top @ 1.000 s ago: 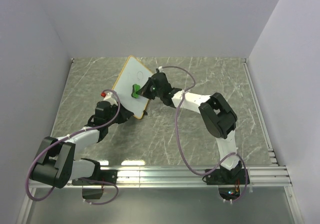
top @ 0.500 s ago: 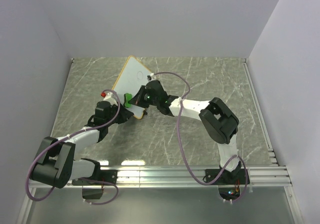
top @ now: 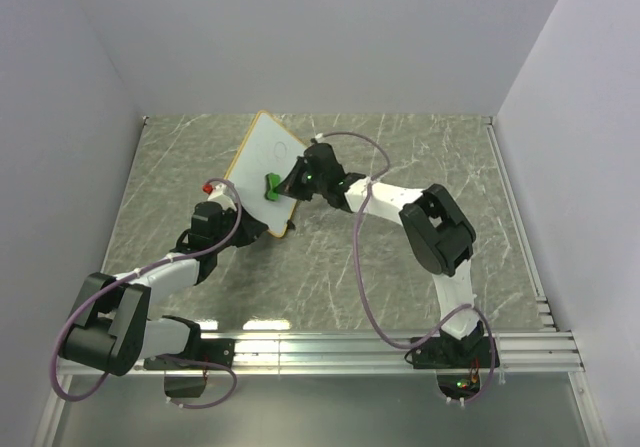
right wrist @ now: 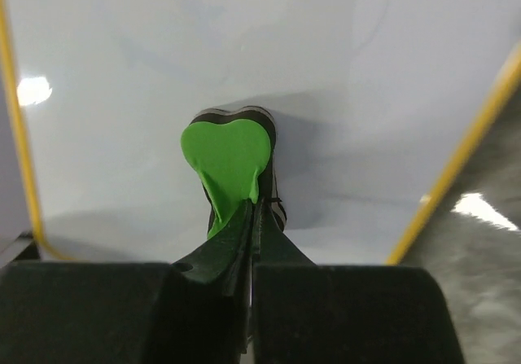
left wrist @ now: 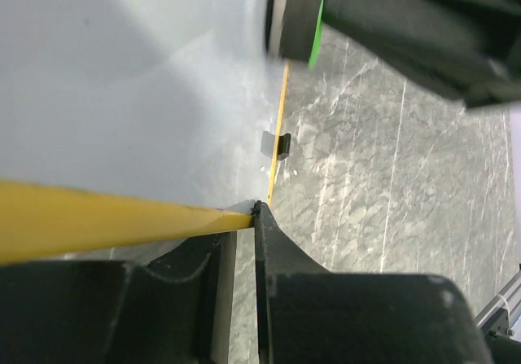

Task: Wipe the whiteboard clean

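The whiteboard, white with a thin yellow frame, is tilted up off the table. My left gripper is shut on its near lower edge; in the left wrist view the yellow frame sits between the jaws. My right gripper is shut on the green eraser and presses it against the board's face near the middle. In the right wrist view the green eraser lies flat on the white surface, with faint line marks above it. The eraser's edge also shows in the left wrist view.
A small red object sits on my left gripper's wrist just left of the board. Grey walls enclose the table on three sides. A metal rail runs along the near edge.
My right gripper slid the eraser down-left along the board toward the left gripper, then back up-right to the middle of the board. The left arm and board have stayed put.
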Controlling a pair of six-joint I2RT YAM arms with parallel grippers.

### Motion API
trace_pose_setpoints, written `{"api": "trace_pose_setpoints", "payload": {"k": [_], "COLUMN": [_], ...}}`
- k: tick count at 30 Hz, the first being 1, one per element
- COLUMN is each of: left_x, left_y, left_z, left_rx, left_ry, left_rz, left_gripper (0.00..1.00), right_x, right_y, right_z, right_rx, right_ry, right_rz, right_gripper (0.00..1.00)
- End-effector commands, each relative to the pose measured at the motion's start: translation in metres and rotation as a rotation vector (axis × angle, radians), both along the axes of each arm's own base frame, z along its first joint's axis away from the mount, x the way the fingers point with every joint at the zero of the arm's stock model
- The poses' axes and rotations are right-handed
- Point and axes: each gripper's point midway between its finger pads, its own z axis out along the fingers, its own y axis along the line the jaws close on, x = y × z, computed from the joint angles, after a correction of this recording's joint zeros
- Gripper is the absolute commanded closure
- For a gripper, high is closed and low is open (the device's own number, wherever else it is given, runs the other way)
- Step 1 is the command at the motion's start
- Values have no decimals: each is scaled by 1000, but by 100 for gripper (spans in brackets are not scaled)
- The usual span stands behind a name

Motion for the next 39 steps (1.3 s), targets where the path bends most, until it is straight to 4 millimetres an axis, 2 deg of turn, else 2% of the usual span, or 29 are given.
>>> {"api": "trace_pose_setpoints", "payload": {"k": [1,6,10,11,12,14,16,17,21,22,23,25,26,28,29,31,32,34,35,36,37,38,39], "left_x": [-26,-27,-28,-30,-30,-31,-32,-33,-33,-33,-33,-33,-33,-32,-32,-31,-30,-29,-28,-27,-26,-26,-23], "left_y": [-32,-34,-38,-40,-41,-42,-43,-44,-45,-45,-45,-46,-46,-46,-47,-47,-47,-45,-42,-40,-38,-34,-30], "left_z": [3,3,3,2,3,2,2,1,0,0,-1,-4,-5,-8,-9,-9,-9,-5,-6,-5,0,0,1], "left_rx": [-7,-5,5,9,12,17,18,18,21,20,23,25,27,34,35,39,43,43,51,57,52,58,65], "left_ry": [-3,-5,-6,-5,-6,-5,-4,-3,2,2,4,11,13,16,17,15,12,2,0,-2,-10,-7,-11], "left_rz": [-203,-213,-231,-239,-241,-247,-251,-254,-257,-259,-260,-258,-259,-254,-256,-253,-250,-234,-217,-198,-177,-157,-122], "left_gripper": [100,100,100,100,100,100,100,100,100,100,100,100,100,100,100,100,100,100,96,87,71,30,14], "right_x": [23,36,50,57,59,70,75,81,78,76,66,53,35,16,-5,-24,-44,-61,-71,-82,-88,-92,-100], "right_y": [-41,-51,-43,-38,-35,-27,-23,-21,-21,-23,-28,-30,-33,-31,-28,-25,-21,-18,-19,-12,-11,-11,-5], "right_z": [-58,-69,-68,-59,-63,-49,-45,-36,-34,-35,-48,-46,-62,-60,-64,-67,-68,-65,-63,-60,-58,-55,-52], "right_rx": [-182,-200,-169,-151,-152,-119,-110,-94,-99,-99,-111,-97,-115,-109,-117,-117,-118,-107,-102,-96,-88,-81,-73], "right_ry": [61,79,83,71,76,53,47,29,34,40,58,65,91,95,103,120,125,133,133,132,137,140,141], "right_rz": [-107,-132,-148,-149,-147,-152,-156,-160,-153,-151,-147,-141,-126,-109,-83,-67,-42,-33,-25,-5,-4,2,18], "right_gripper": [100,100,100,100,100,100,100,100,100,100,100,100,100,100,100,100,100,100,100,100,100,100,100]}}
